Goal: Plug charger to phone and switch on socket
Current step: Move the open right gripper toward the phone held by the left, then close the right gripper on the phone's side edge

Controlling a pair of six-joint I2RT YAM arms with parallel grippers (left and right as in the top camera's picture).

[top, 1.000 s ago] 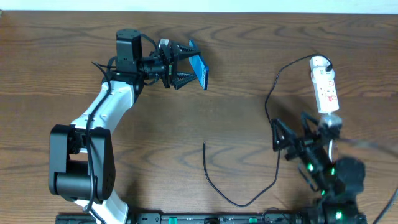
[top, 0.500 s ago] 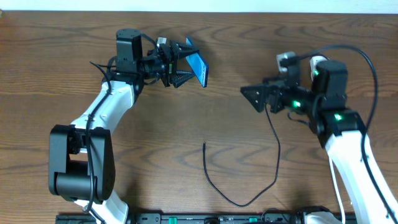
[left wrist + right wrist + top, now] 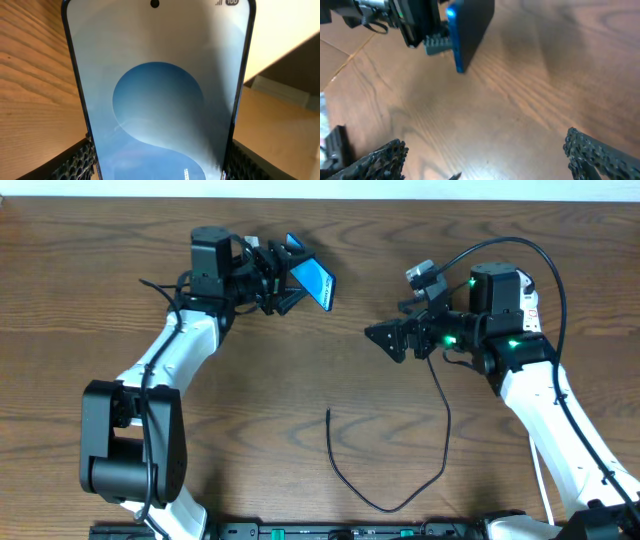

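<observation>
In the upper left of the overhead frame the left end effector (image 3: 290, 277) is clamping the phone (image 3: 313, 281) across its two long edges, apparently carrying it tilted and clear of the bench (image 3: 60, 280), with the lit blue screen filling the left wrist view. The phone is looking rigid and fairly light, but its glass face and smooth sides are likely slippery and breakable, so gripping it by the edges, away from the port end, seems the safe hold. Toward the lower middle, the charger (image 3: 446, 430) is lying in a loose loop on the bench, its free tip (image 3: 328, 413) resting well apart from both arms. The cable is looking thin, limp and very light, so it would probably flop and slide if pinched mid-length. The stiff little plug at the free end is the better place to take hold, just behind the connector, so the tip stays aimed. Right of centre, the right end effector (image 3: 392, 340) is hovering with its jaws spread wide and holding nothing, pointing left toward the phone. At the upper right, the socket (image 3: 532, 310) is hiding mostly beneath the right arm, showing only a white sliver. Its switches cannot be seen here and will likely need a short firm press. Counting: one phone, one charger, one socket, two end effectors.
</observation>
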